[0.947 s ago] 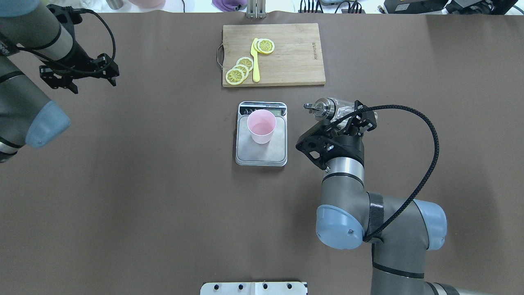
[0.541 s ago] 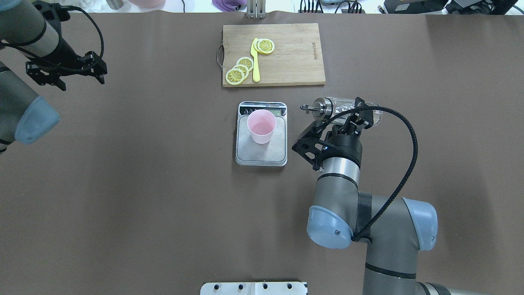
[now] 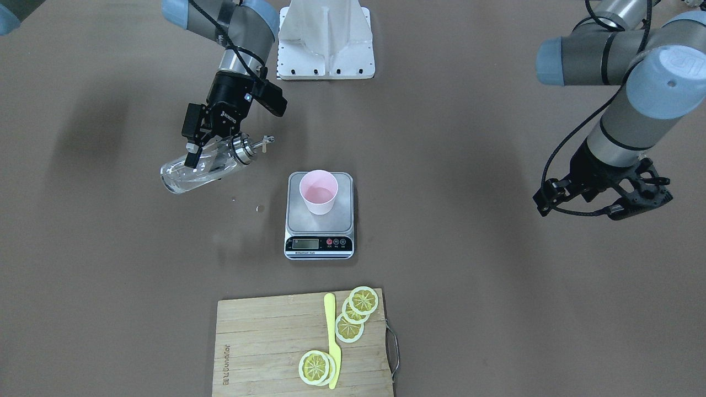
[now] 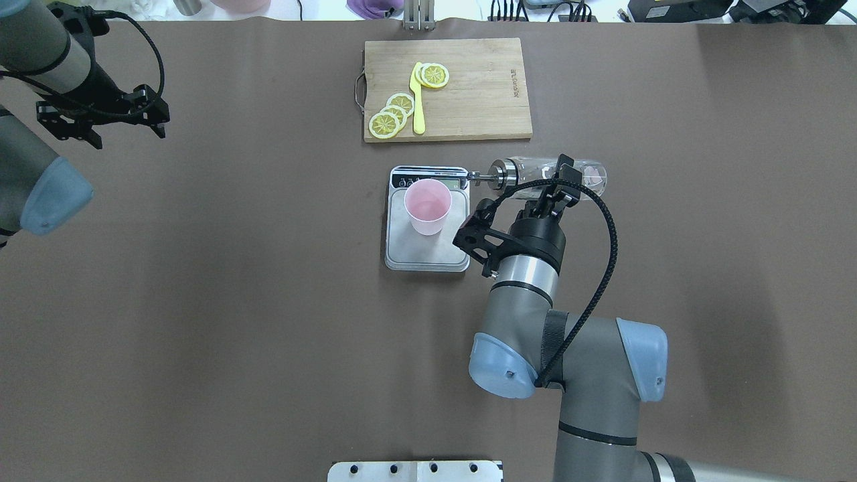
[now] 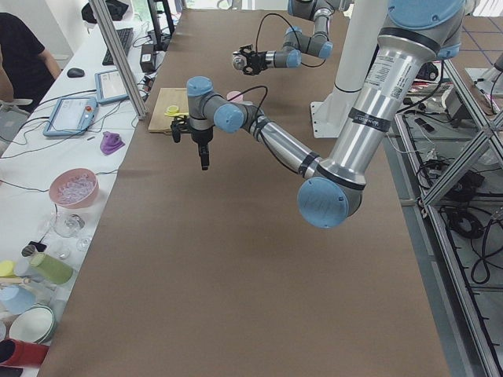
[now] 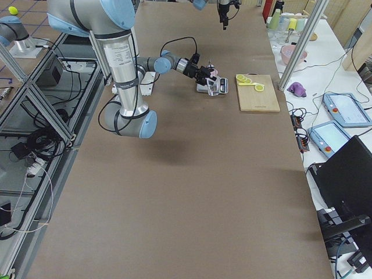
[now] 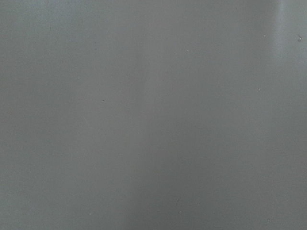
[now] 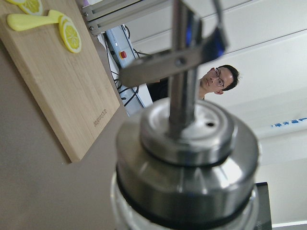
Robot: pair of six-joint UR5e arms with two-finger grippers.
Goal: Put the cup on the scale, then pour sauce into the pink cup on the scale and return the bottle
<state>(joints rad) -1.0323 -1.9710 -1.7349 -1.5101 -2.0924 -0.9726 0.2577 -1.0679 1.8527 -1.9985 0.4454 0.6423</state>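
Desk (image 4: 268, 301): brown, with a strip of bare surface between the scale (image 4: 428, 251) and the cutting board (image 4: 482, 87) beyond it.
Cup (image 4: 428, 206): upright on the scale platform, toward its display end, inside every edge.
Bottle (image 4: 525, 175): held on its side above the desk, spout at the scale's far right corner, short of the cup rim.
Right gripper (image 4: 556, 187): clamped across the bottle's glass body, wrist turned sideways, forearm just beside the scale's right edge.
Left gripper (image 4: 130, 137): fingers spread wide, holding nothing, well apart near the far left desk edge.
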